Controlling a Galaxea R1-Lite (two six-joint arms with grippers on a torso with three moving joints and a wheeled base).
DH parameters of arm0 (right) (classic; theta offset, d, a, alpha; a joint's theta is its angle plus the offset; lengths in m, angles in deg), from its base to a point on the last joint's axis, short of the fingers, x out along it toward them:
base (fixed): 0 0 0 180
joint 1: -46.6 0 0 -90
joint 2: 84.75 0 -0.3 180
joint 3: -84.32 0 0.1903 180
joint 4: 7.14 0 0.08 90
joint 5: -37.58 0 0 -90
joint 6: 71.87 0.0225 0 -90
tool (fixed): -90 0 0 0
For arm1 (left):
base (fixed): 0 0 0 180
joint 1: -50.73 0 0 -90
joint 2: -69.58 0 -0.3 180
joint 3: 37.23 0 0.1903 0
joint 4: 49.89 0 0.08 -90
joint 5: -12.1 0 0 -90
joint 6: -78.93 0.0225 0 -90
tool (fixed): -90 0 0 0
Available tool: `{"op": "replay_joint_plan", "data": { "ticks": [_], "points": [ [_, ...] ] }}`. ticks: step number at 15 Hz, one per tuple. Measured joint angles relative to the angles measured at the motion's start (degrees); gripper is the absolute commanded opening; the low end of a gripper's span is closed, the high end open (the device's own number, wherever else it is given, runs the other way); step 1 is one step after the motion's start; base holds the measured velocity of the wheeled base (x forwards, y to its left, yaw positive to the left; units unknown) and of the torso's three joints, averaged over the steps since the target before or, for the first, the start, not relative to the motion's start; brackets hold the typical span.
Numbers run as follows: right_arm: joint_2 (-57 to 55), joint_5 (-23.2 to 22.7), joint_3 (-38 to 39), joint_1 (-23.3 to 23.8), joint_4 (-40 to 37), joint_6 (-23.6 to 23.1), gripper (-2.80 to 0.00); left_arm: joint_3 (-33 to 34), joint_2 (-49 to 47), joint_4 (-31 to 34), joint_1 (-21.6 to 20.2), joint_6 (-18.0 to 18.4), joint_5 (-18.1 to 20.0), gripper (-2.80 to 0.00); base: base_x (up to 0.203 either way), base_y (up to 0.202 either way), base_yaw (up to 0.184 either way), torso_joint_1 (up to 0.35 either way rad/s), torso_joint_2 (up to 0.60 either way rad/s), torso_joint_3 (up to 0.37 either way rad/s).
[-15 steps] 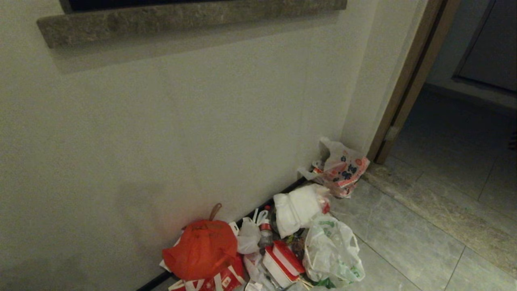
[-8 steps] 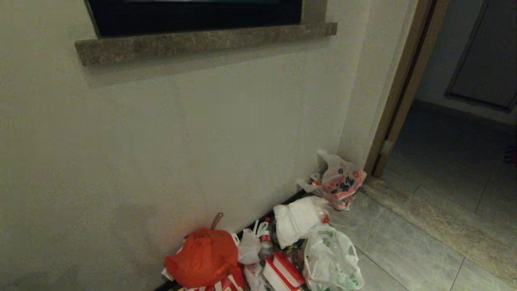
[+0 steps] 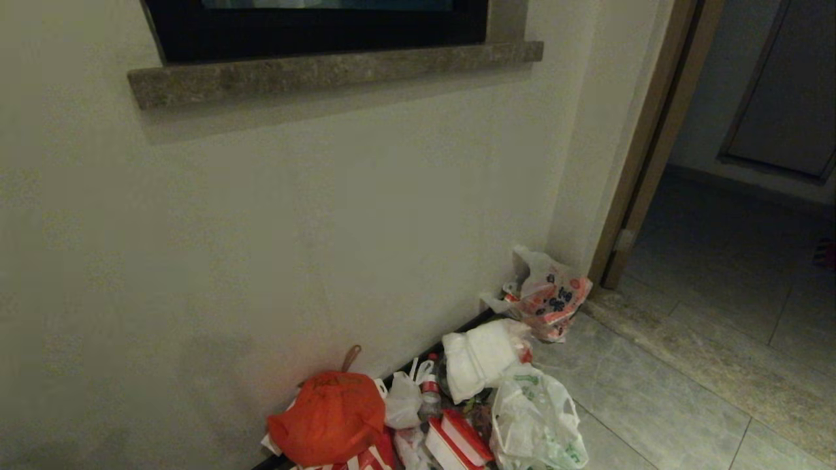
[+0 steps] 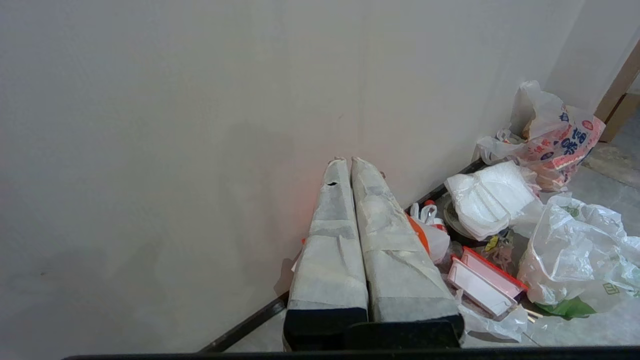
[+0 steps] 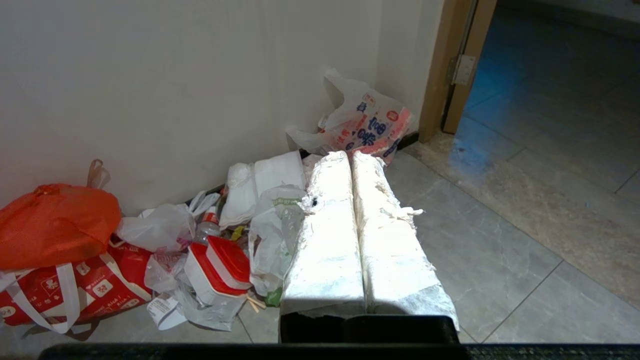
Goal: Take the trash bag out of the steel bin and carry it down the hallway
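Since a second ago the whole head view has tilted upward, bringing the dark window and more of the stone sill [image 3: 333, 68] into view; the litter has not shifted. Trash bag [image 3: 537, 421] lies slumped on the grey hallway floor [image 3: 653, 385], at the right end of the pile by the wall [image 3: 261, 228], long axis running roughly away from the wall, mouth direction unclear. Nearby: red-lidded box [image 3: 460, 437], orange bag [image 3: 330, 418]. Left gripper [image 4: 348, 161] pressed shut, empty. Right gripper [image 5: 348, 155] likewise shut, holding nothing, bag beside it.
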Motion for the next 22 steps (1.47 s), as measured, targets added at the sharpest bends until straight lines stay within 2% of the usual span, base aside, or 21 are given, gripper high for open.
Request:
{"op": "replay_joint_plan", "data": {
  "ticks": [22],
  "points": [
    [0.0,0.0,0.0,0.0,0.2,0.0,-2.8,0.0,0.0,0.0,0.0,0.1,0.0,-2.8,0.0,0.0,0.0,0.0,0.0,0.0]
  ]
}}
